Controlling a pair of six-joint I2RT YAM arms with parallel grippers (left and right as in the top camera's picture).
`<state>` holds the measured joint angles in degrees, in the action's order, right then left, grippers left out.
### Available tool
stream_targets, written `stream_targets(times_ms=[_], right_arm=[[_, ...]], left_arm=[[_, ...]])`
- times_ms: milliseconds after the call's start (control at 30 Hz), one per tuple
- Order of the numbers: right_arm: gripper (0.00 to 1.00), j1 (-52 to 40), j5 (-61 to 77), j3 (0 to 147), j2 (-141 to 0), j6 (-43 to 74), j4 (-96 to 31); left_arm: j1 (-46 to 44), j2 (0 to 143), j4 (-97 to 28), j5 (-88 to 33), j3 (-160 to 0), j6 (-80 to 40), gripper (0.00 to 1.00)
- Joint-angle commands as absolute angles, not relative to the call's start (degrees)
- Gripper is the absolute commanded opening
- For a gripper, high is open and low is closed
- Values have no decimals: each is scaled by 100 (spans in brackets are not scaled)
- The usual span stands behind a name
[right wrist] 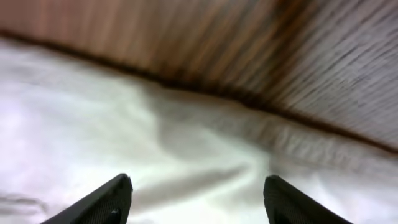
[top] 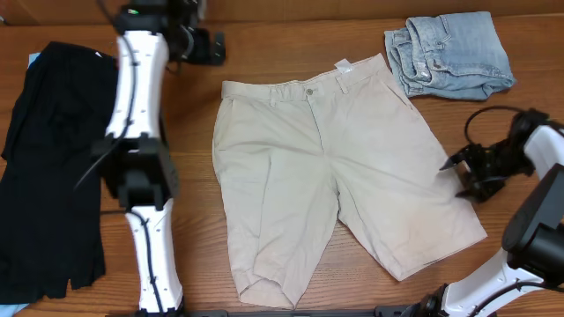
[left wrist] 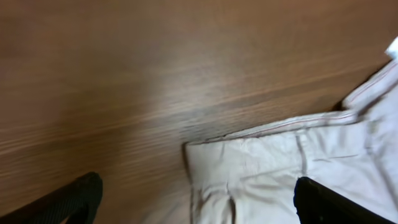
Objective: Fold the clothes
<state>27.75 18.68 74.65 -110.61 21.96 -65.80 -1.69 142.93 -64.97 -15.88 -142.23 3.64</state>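
The beige shorts [top: 308,176] lie spread flat mid-table, with the buttoned waistband at the far side, a small white label [top: 344,66] at its edge, and the legs toward the near edge. My left gripper [top: 211,48] is open and empty, just beyond the waistband's left corner. In the left wrist view that corner of the shorts [left wrist: 267,162] lies between the spread fingers [left wrist: 196,199]. My right gripper [top: 456,176] is open and empty at the outer edge of the right leg. The right wrist view shows its fingers [right wrist: 199,193] over the beige cloth [right wrist: 124,124] near its hem.
A large black garment [top: 48,167] lies along the table's left side, next to my left arm [top: 141,176]. A folded light-blue denim piece [top: 449,53] sits at the far right. Bare wooden table [top: 194,220] shows between the shorts and the left arm.
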Motion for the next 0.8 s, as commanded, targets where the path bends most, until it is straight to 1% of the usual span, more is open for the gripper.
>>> stream_targets(times_ms=[0, 167, 333, 367, 400, 433, 467, 500, 533, 567, 600, 633, 767], right_arm=[[72, 2609, 1966, 8018, -10759, 1826, -6764], [75, 2252, 1959, 8335, -10173, 1745, -6978], [77, 1979, 1959, 8340, -9662, 1752, -6912], [77, 1940, 1959, 8340, -9603, 1752, -6910], [77, 1905, 1959, 8340, -9559, 1752, -6910], [77, 1868, 1962, 8340, -9535, 1752, -6912], [77, 1828, 1959, 8340, -9524, 1752, -6914], [77, 1791, 1959, 8337, -9524, 1752, -6919], [77, 1750, 1959, 8337, -9524, 1752, -6919], [77, 1699, 1959, 8333, -9524, 1754, -6914], [77, 1634, 1959, 8333, -9524, 1754, -6906], [77, 1568, 1955, 8333, -9524, 1752, -6886], [77, 1216, 1841, 8333, -9526, 1763, -6757]], left_arm=[[-346, 14877, -6499, -1625, -14217, 572, 100], [-526, 15251, -6720, -1627, -14217, 919, 100], [-539, 15257, -6768, -1461, -14219, 943, 100], [-532, 15257, -6788, -1461, -14219, 943, 97], [-526, 15257, -6838, -1461, -14219, 943, 91], [-526, 15257, -6893, -1461, -14219, 943, 82], [-528, 15257, -6945, -1459, -14219, 945, 69], [-528, 15257, -6989, -1457, -14219, 945, 53], [-528, 15257, -7011, -1450, -14219, 945, 28], [-528, 15257, -7019, -1435, -14219, 943, 6], [-534, 15257, -7019, -1385, -14219, 943, 4], [-534, 15257, -7022, -1243, -14219, 880, 4], [-445, 15179, -7282, -165, -14300, 183, 4]])
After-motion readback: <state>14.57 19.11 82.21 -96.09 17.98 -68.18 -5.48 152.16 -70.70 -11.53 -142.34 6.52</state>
